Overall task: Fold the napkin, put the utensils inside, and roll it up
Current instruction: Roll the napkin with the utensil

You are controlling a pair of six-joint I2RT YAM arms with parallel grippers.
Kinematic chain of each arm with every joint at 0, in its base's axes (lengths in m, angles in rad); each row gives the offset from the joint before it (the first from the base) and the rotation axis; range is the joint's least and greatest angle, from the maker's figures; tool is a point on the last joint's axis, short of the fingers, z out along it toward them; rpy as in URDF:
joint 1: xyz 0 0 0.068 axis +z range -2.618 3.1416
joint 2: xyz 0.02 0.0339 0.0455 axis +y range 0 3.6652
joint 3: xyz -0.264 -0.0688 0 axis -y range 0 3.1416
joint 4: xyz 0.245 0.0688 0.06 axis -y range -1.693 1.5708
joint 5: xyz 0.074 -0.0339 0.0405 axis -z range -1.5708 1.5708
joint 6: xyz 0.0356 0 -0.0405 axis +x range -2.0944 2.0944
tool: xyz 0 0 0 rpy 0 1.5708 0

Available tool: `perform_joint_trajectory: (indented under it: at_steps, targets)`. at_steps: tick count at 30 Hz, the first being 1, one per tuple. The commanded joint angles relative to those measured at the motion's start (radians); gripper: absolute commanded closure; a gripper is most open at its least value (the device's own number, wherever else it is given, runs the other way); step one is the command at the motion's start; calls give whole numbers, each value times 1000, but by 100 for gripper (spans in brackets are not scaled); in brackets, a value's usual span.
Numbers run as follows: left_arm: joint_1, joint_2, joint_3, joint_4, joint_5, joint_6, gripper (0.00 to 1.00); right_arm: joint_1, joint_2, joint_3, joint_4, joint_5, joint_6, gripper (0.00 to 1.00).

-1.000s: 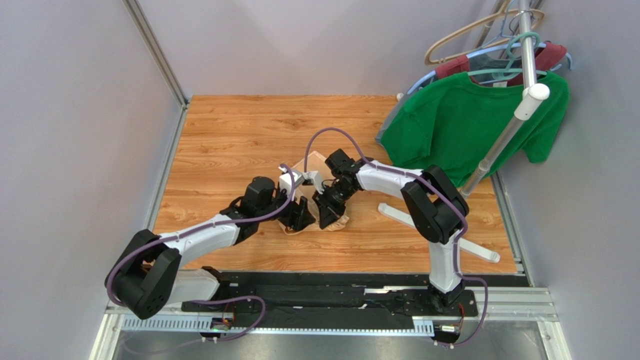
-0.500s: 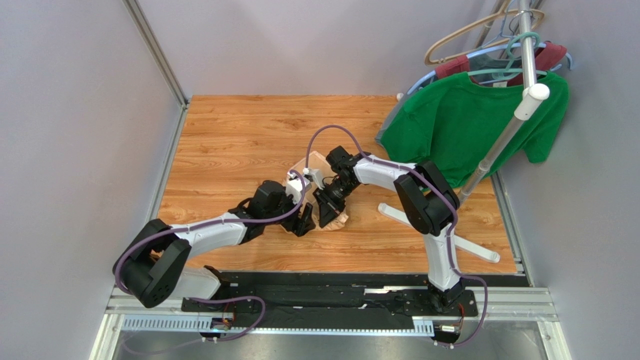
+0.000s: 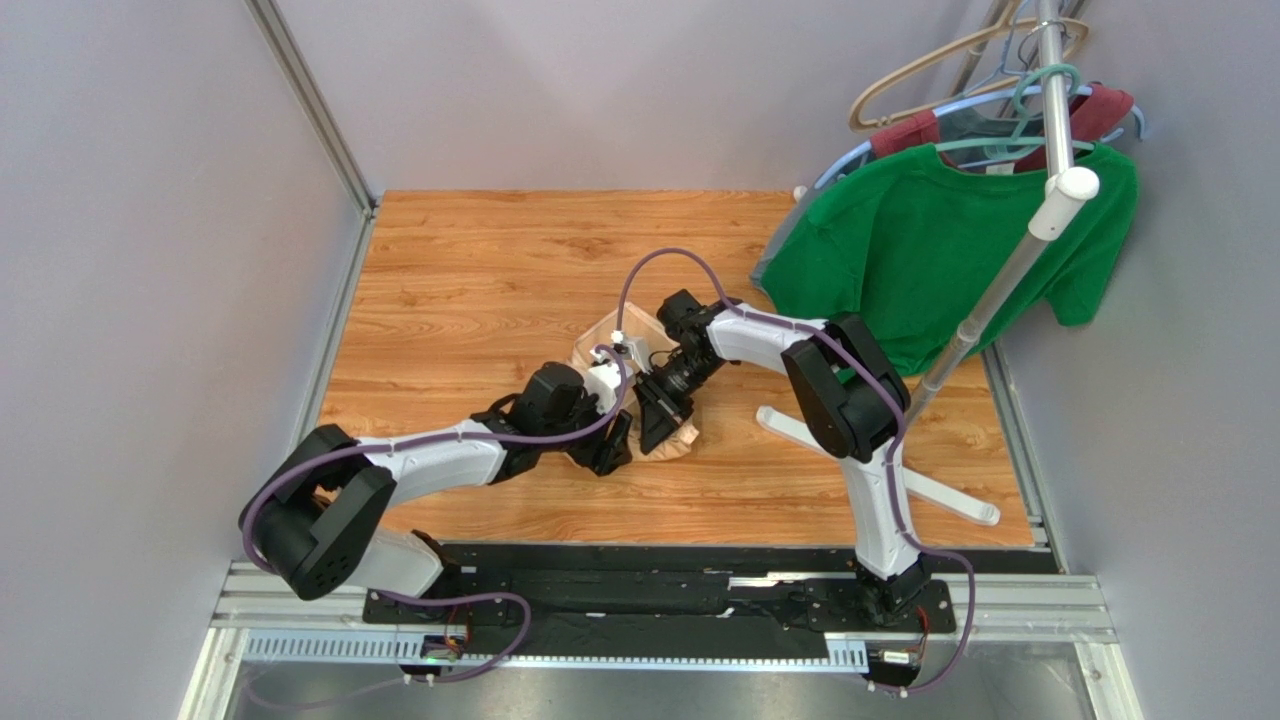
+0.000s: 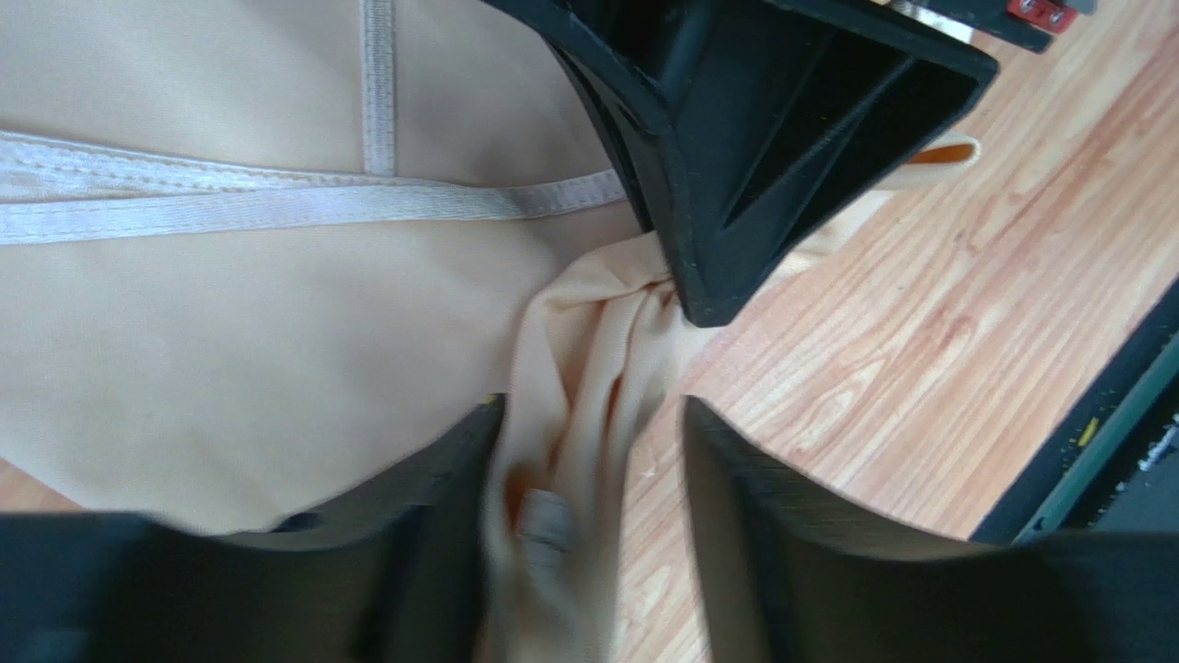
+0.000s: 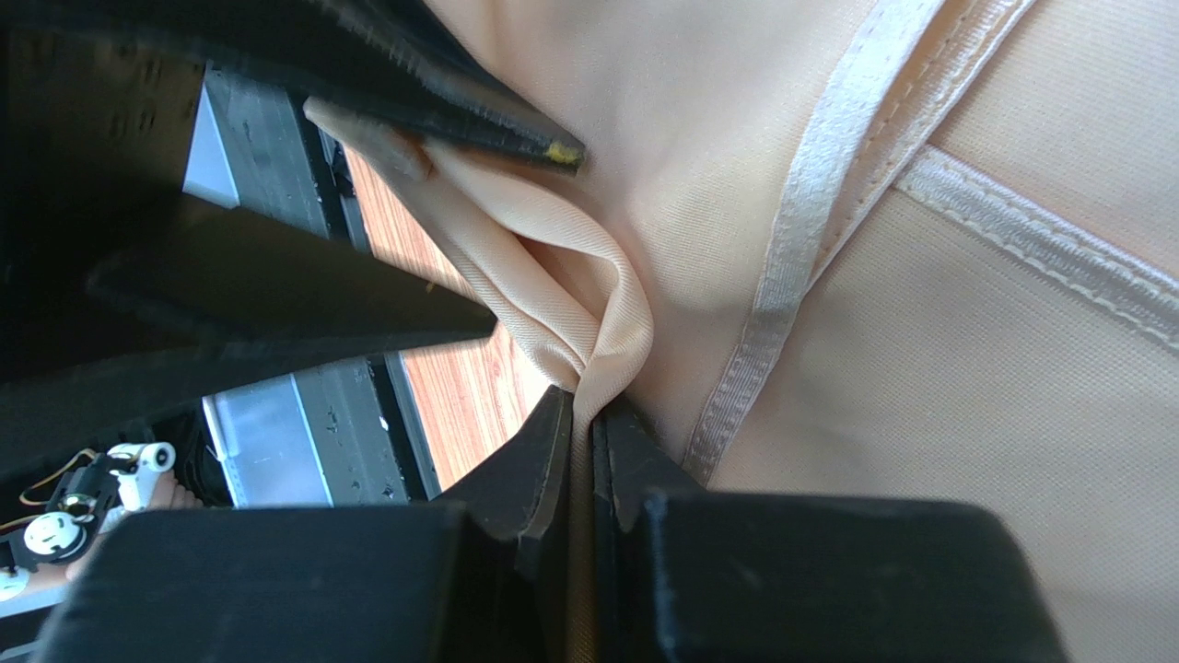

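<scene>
We begin with the wooden counter [image 3: 451,270], which fills the middle of the overhead view. At its right edge a clothes rack [image 3: 1070,188] carries a green T-shirt [image 3: 932,255]. Both arms reach toward the counter's centre. There the napkin [image 4: 249,346] lies bunched beneath them, largely hidden from above.

The right end effector [image 5: 583,415] has its fingers pressed together on a raised pleat of the cloth. It pinches the pleat just beside the stitched hem band [image 5: 817,235]. The left end effector [image 4: 588,428] faces it from close by, its jaws spread to either side of the same ridge of cloth and not clamping it. We see no spoon in any view.

We judge the napkin to be light, limp and a little slick, so it should sag and slide rather than keep a crease. A pinch through a doubled ridge, or on the hem where the stitching adds thickness, ought to hold better than one on a single layer. With both end effectors so near each other, an uneven pull could drag the whole cloth across the wood.
</scene>
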Motion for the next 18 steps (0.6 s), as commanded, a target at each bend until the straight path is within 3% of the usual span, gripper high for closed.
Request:
perform_joint_trajectory:
  at_steps: [1,3,8,12,18]
  targets:
    - [-5,16,56,-33,-46,-1,50,-6,27,32,-6,-7,-21,100]
    - [-5,22,59,-43,-47,-8,62,-9,30,35,-8,-8,-22,100]
    - [-5,38,61,-50,-44,-30,77,-14,33,39,-13,-20,-21,100]
    - [1,42,56,-50,-23,-57,100,-25,29,39,-11,-40,-16,98]
    - [75,107,79,-72,95,-108,100,-44,-5,27,3,-72,-6,72]
